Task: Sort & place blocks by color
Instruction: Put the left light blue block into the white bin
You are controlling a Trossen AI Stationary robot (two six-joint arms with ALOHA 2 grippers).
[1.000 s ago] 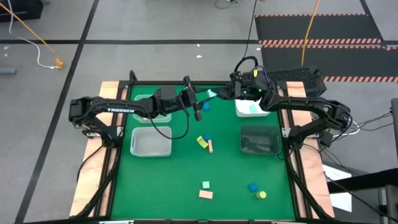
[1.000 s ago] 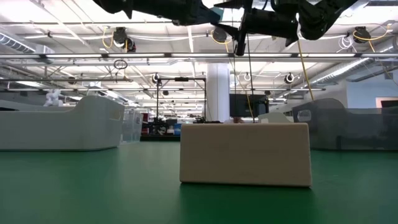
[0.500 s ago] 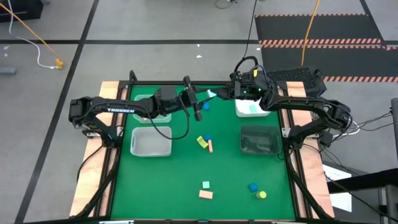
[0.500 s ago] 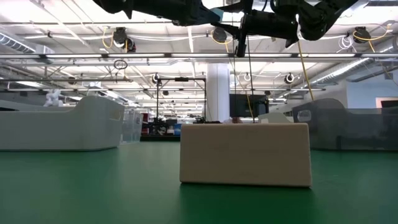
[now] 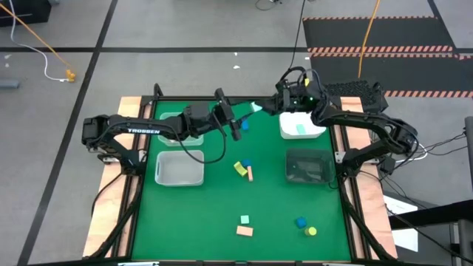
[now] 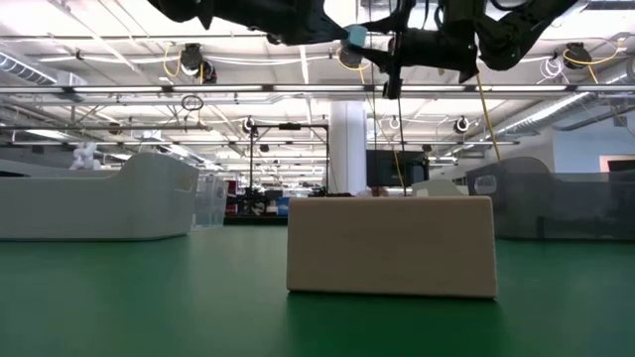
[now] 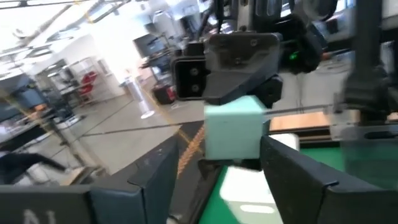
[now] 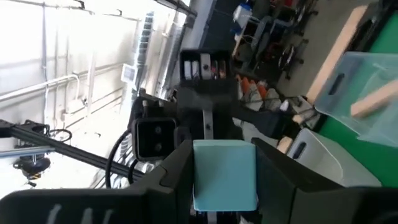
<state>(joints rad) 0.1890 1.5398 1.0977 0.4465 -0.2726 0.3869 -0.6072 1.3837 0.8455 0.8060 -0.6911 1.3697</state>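
Looking straight down on a green table mat (image 5: pixel 214 199), edged by wooden strips on both sides. Mid-air above the mat's far edge, between the 2 arms: small mint green cube (image 5: pixel 256 108), clear of the surface. Clamped narrowly by the right gripper (image 5: pixel 260 109), fingers pressed to 2 opposite faces in the right wrist view. Flanked by the left gripper (image 5: pixel 235 125), spread wide, with a visible gap on the left side of the cube in the left wrist view.

Just beside the right gripper, near the far right edge: white plastic bin (image 5: pixel 301 125) with a mint piece inside. Nearer, along the right edge: dark clear bin (image 5: pixel 308 166). Along the left edge: clear plastic bin (image 5: pixel 179 168).

Mid-mat, touching cluster: yellow bar (image 5: pixel 239 169), blue cube (image 5: pixel 247 163), tan wooden bar (image 5: pixel 250 174). Open green all around it. Near the front edge: mint block (image 5: pixel 244 220) against tan block (image 5: pixel 244 230); well apart to the right, blue block (image 5: pixel 301 222) near yellow cylinder (image 5: pixel 311 231).
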